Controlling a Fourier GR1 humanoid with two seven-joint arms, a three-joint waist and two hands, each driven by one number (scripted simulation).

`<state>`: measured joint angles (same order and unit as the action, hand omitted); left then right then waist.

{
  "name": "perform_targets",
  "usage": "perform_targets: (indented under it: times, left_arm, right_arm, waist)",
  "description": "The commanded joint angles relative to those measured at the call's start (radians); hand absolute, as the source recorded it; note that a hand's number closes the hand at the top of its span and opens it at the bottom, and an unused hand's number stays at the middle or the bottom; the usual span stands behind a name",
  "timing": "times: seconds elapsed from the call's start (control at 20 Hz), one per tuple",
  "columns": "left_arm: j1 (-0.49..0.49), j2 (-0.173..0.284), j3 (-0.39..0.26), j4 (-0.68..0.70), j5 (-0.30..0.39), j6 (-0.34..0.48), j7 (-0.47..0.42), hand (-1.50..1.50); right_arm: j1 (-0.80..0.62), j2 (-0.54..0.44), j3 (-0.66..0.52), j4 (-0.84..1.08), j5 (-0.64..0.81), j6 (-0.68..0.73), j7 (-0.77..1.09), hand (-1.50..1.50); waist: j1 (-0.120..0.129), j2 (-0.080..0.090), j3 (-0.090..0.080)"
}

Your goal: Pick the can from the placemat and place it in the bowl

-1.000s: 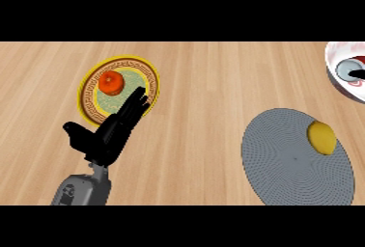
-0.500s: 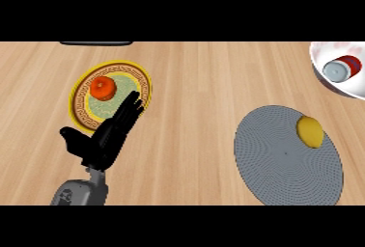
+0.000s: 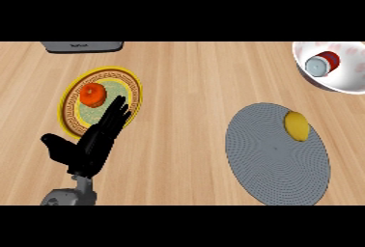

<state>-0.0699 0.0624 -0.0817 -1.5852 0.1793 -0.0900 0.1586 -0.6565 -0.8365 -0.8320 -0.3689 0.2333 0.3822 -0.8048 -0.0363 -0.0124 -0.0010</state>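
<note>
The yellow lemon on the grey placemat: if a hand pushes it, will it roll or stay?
The lemon looks rounded and oval, so it would probably roll, likely unevenly. It lies near the placemat's edge and might leave it.

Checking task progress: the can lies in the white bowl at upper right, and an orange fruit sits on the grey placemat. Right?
Partly. The head view shows the can in the bowl, but the fruit on the placemat is a yellow lemon.
</note>
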Motion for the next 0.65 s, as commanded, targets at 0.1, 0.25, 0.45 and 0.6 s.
perform_targets:
  times: [0.1,0.25,0.45,0.6]
  left_arm:
    - [0.003,0.030,0.049,-0.008,0.026,-0.004,0.014,0.00]
    - [0.036,0.027,0.026,-0.027,0.003,0.001,0.005,0.00]
    - [0.055,0.031,0.047,-0.017,0.004,0.008,-0.013,0.00]
    - [0.053,0.022,0.047,-0.031,0.009,0.017,-0.005,0.00]
  right_arm:
    - [0.272,0.009,-0.029,-0.113,-0.074,0.200,-0.163,1.50]
    - [0.398,0.051,-0.024,-0.193,-0.102,0.236,-0.212,1.50]
    - [0.606,0.131,-0.007,-0.275,-0.129,0.270,-0.274,1.50]
    - [0.741,0.208,0.073,-0.352,-0.105,0.290,-0.310,1.50]
  waist:
    - [-0.052,-0.013,-0.003]
    - [-0.065,-0.016,-0.003]
    - [-0.085,-0.015,-0.003]
    - [-0.090,-0.015,-0.001]
